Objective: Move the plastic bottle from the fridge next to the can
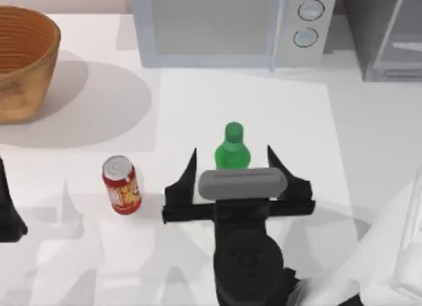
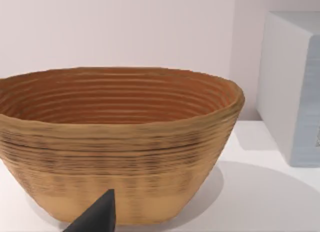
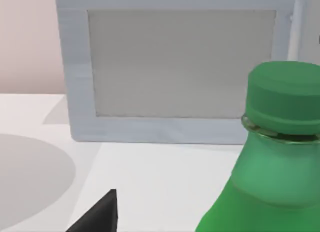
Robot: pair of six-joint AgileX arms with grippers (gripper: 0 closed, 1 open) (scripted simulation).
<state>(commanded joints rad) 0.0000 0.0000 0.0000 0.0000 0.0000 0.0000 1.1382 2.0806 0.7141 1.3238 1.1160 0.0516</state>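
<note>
Stood upright on the white table [image 1: 369, 154], the plastic bottle [image 1: 233, 148], green cap up, already out on the open surface and well apart from the fridge [image 1: 389, 35] far off at about two o'clock; seen close in the right wrist view as cap and shoulder, with the white microwave [image 3: 170, 67] behind. Placed at three o'clock from the can [image 1: 121, 185], near it but with a clear gap between; judged set there on purpose, since the task wanted the two side by side, so the carrying seemed largely done. Bracketed by the right gripper [image 1: 231, 162] from six o'clock, fingers spread wide, one tip at the bottle's nine o'clock and the other at its three o'clock, each clear of the green body; nothing clamped, nothing plainly touched; judged either a release just beside the can or a pause before pulling away, though not to be told which. Care needed on any retreat, because a tall narrow bottle tips easily if a finger clips it. Parked at the table's nine o'clock edge, the left arm, with the left gripper [image 2: 95, 217] showing as one dark fingertip before the woven basket [image 2: 117, 142]; spread of its fingers not to be told.
</note>
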